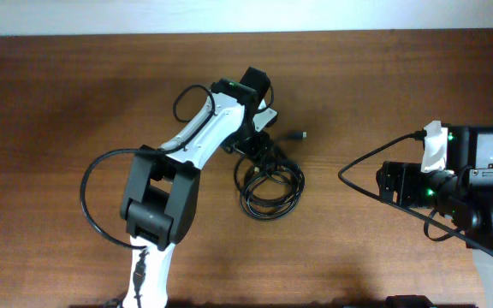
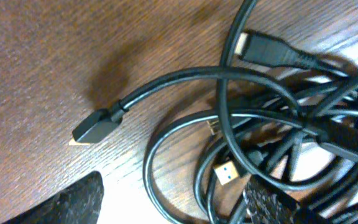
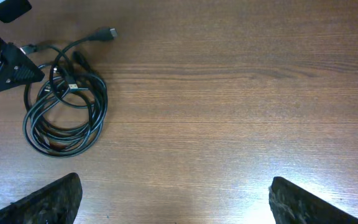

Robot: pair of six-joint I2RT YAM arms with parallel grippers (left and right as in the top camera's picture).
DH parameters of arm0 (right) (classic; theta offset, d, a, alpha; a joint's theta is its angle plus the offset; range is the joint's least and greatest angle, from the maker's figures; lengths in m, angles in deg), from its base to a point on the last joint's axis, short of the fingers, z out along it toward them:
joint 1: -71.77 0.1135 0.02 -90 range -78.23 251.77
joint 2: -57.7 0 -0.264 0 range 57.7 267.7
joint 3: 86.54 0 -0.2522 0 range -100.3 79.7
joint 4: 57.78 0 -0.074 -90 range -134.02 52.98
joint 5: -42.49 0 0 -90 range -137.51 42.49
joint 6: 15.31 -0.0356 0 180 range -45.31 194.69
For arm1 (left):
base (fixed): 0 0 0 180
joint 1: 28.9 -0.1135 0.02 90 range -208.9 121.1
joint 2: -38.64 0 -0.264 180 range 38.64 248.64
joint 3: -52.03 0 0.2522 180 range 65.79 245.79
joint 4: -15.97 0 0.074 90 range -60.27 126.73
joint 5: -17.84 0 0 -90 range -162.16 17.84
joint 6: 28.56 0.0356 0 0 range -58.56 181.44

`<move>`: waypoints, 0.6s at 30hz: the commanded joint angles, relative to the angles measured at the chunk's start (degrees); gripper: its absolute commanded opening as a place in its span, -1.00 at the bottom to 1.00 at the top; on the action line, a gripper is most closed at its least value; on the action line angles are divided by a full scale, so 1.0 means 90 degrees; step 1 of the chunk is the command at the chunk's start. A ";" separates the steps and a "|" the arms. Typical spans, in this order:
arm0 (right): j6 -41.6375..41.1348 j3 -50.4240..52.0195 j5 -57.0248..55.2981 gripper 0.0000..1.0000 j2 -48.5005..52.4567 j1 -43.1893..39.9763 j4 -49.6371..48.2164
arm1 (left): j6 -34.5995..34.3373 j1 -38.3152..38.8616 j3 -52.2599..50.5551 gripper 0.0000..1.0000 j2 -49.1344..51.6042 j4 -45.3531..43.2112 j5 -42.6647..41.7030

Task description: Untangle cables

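A: Brown wood counter (image 1: pixel 75 85), black cables (image 1: pixel 272 184) in one loose coil near the middle. Left arm?

B: Left arm (image 1: pixel 204 137) reaches in over the coil's top edge. In the wrist view the left fingers (image 2: pixel 73 202) are spread apart, one pad at each lower corner, with strands lying across the gap. The right-hand pad overlaps a few strands. Not clamped on anything I can see.

A: Plugs?

B: One black plug (image 2: pixel 95 127) sticks out of the coil on its own cord. It sticks up above the wood, apart from the tangle. A gold-tipped plug (image 2: pixel 227 173) sits inside the loops. A third plug (image 2: pixel 260 45), black with a pale tip, is at the top of the pile.

A: Right side?

B: Right arm (image 1: pixel 478 197) is well apart from the coil, by the counter's right edge. Right fingers (image 3: pixel 48 202) are wide open with nothing between them, only bare wood below. The coil shows far up-left in that wrist view.
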 commanded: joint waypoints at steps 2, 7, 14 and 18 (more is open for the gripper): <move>0.0046 -0.0097 -0.0024 0.91 -0.0027 -0.0015 0.0029 | 0.0036 -0.0017 -0.0498 0.49 0.0070 -0.0391 0.0136; 0.0046 -0.0097 -0.0027 0.91 -0.0024 -0.0015 0.0029 | 0.0036 -0.0017 -0.0658 0.50 0.0070 -0.0631 0.0444; 0.0046 -0.0097 -0.0029 0.91 -0.0024 -0.0015 0.0027 | -0.0087 -0.0017 -0.1836 -1.00 0.0073 -0.1780 0.0061; 0.0046 -0.0097 -0.0029 0.91 -0.0024 -0.0017 0.0024 | -0.0243 -0.0017 -0.1870 -1.00 -0.0010 -0.1724 0.0012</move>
